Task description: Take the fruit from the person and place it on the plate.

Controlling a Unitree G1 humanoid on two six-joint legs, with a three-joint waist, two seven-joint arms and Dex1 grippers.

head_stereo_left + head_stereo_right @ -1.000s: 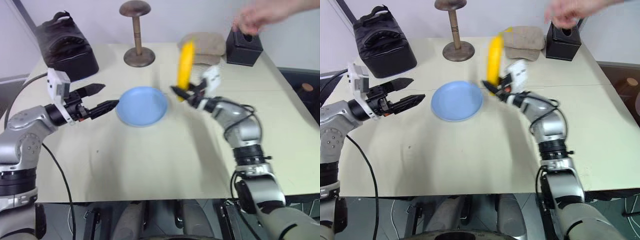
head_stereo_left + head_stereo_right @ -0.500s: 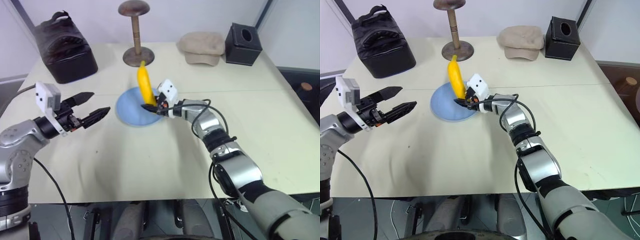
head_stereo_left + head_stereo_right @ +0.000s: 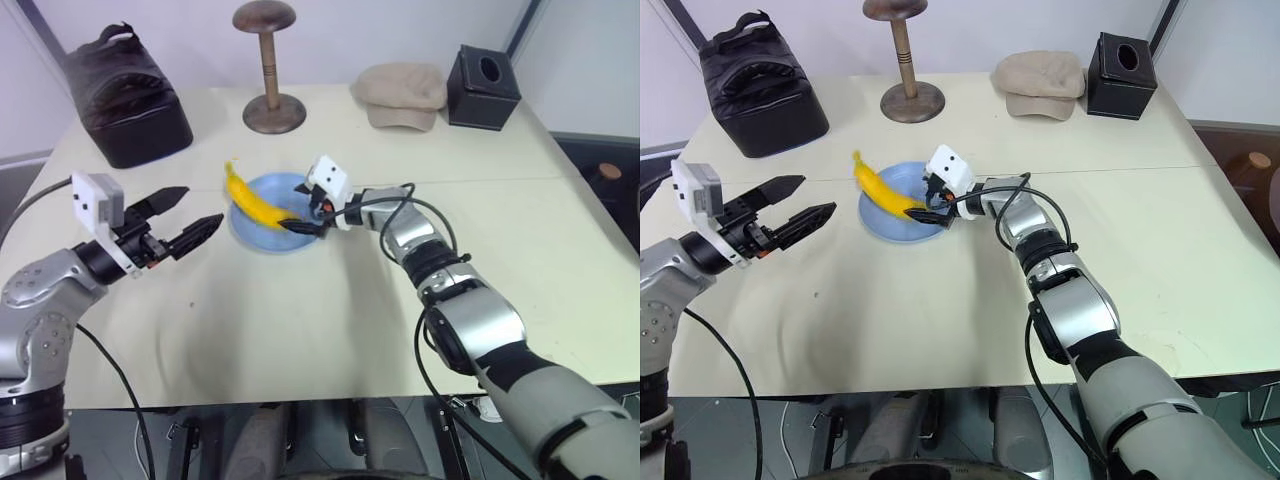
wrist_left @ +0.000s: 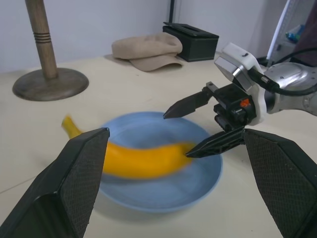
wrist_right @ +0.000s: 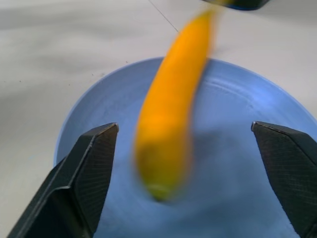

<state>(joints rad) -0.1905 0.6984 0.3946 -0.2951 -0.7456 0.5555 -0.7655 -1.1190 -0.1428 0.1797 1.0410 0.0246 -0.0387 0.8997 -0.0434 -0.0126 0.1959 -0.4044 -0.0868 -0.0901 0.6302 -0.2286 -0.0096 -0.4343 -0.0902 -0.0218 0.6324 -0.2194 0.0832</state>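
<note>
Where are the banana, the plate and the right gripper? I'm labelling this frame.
banana [image 3: 252, 199], left eye view: middle of the yellow body.
plate [image 3: 300, 241], left eye view: bare blue near rim.
right gripper [image 4: 200, 124], left wrist view: midway between its open fingertips.

Surface [image 3: 300, 330]: pale cream top, with a thin seam line running across it.
Bag [image 3: 128, 100]: soft black bag with a handle, at the far left corner of the surface.
Wooden stand [image 3: 272, 62]: upright brown post with a rounded knob on top and a round base, at the far edge, right of the bag.
Cap [image 3: 402, 93]: flat beige cloth cap, right of the stand.
Box [image 3: 486, 86]: black cube with 1 round hole in its top, just beside the cap.
</note>
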